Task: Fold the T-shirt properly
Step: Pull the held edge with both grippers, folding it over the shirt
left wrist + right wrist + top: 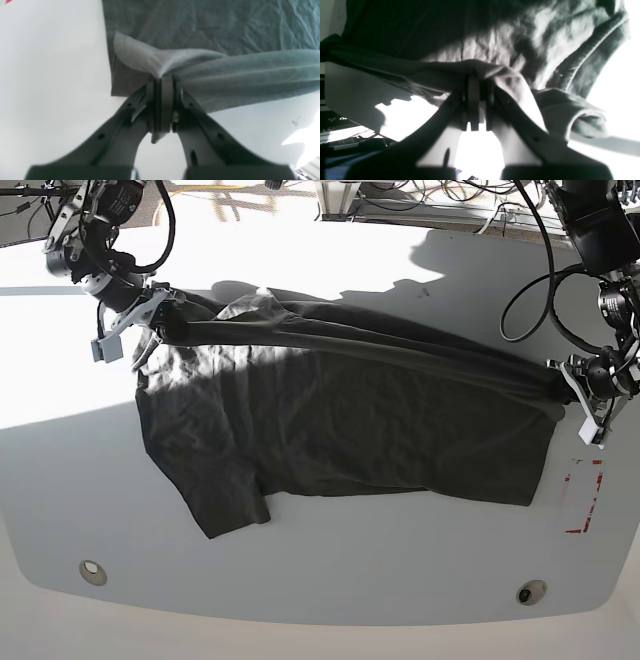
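Observation:
The dark charcoal T-shirt (340,420) lies spread on the white table (320,580), with its far edge lifted and stretched between both arms. My left gripper (566,383) is at the right of the base view, shut on the shirt's hem corner. In the left wrist view the left gripper (162,80) pinches bunched grey cloth (225,72). My right gripper (158,320), at the left of the base view, is shut on the shirt near the shoulder. The right wrist view shows the right gripper (478,78) clamped on a fold, with a sleeve (572,115) hanging beside it.
A red-outlined rectangle (583,498) is marked on the table near the left arm. Two round holes (92,571) (530,591) sit near the front edge. Cables and equipment (420,200) crowd the back of the table. Strong sunlight falls across the left side.

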You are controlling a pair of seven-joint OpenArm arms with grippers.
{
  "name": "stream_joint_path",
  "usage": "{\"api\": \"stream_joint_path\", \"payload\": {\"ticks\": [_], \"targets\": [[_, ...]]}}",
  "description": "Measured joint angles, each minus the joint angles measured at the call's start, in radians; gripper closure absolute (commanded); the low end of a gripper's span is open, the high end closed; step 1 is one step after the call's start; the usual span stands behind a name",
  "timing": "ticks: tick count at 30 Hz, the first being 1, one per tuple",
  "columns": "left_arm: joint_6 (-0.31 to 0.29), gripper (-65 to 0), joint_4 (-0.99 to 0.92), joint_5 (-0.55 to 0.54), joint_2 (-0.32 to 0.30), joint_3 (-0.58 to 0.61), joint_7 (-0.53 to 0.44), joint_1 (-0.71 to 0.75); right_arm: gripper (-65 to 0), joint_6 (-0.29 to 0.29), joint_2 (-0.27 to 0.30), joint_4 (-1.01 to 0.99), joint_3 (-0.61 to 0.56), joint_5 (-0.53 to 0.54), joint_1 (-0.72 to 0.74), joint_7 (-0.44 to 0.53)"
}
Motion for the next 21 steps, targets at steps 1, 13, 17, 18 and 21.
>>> {"api": "stream_joint_path", "payload": {"ticks": [1, 13, 17, 18, 21], "targets": [[0.000, -1.7, -0.019, -0.004, 0.001, 0.011, -0.007, -0.011, 0.0, -0.001, 0.008, -0.011, -0.001, 0.002, 0.007, -0.003], [0.000, -1.7, -0.161, 0.100, -0.001, 0.091, -0.149, -0.050, 0.0, 0.000, 0.068, -0.198, -0.002, -0.002, 0.101, -0.003], [0.000, -1.7, -0.196, 0.101, 0.004, 0.106, -0.150, -0.074, 0.0, 0.000, 0.086, -0.231, -0.003, -0.006, 0.124, -0.002], [-0.001, -1.7, -0.209, 0.101, 0.003, 0.107, -0.153, -0.085, -0.6, 0.000, 0.090, -0.237, -0.002, -0.009, 0.127, -0.002], [-0.003, -1.7, -0.243, 0.094, 0.000, 0.107, -0.177, -0.104, -1.7, 0.000, 0.101, -0.254, -0.003, -0.006, 0.145, -0.003]]}}
